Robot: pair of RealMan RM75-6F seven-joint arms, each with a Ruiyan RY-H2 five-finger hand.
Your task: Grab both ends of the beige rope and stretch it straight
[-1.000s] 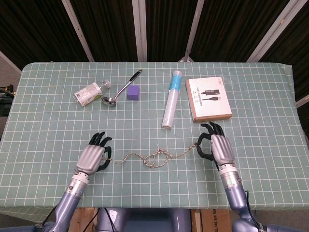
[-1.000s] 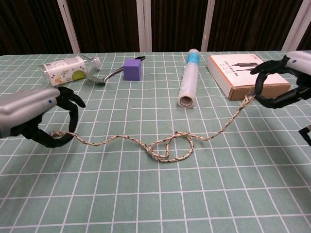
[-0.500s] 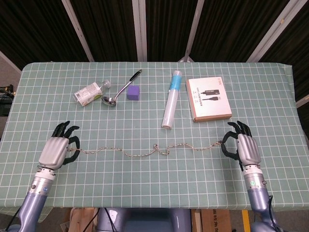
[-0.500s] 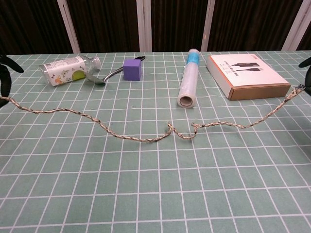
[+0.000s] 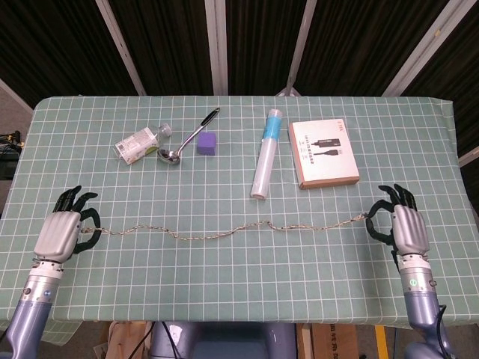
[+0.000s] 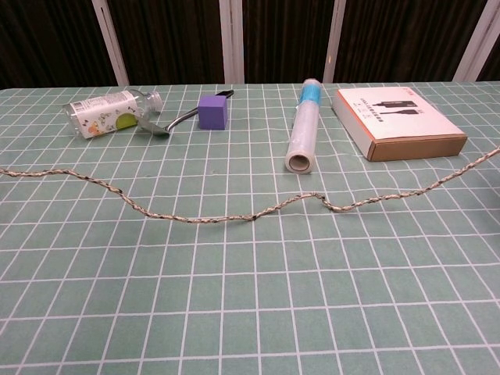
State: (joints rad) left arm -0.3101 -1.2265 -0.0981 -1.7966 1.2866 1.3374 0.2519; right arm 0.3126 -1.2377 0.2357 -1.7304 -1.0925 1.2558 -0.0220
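The beige rope [image 5: 232, 229] [image 6: 234, 217] runs across the near part of the green checked table [image 5: 224, 277] in a long line with gentle waves. My left hand [image 5: 61, 232] pinches its left end near the table's left edge. Over at the right edge, my right hand [image 5: 401, 227] pinches the other end. Both hands show only in the head view. In the chest view the rope leaves the frame on both sides.
At the back lie a plastic bottle [image 5: 139, 143], a metal spoon [image 5: 183, 142], a purple cube [image 5: 207, 143], a rolled white tube [image 5: 267, 153] and a flat box [image 5: 323, 153]. All lie beyond the rope.
Both hands have moved further apart, left to the left and right to the right. The loop and kinks in the rope's middle have pulled out into shallow waves.
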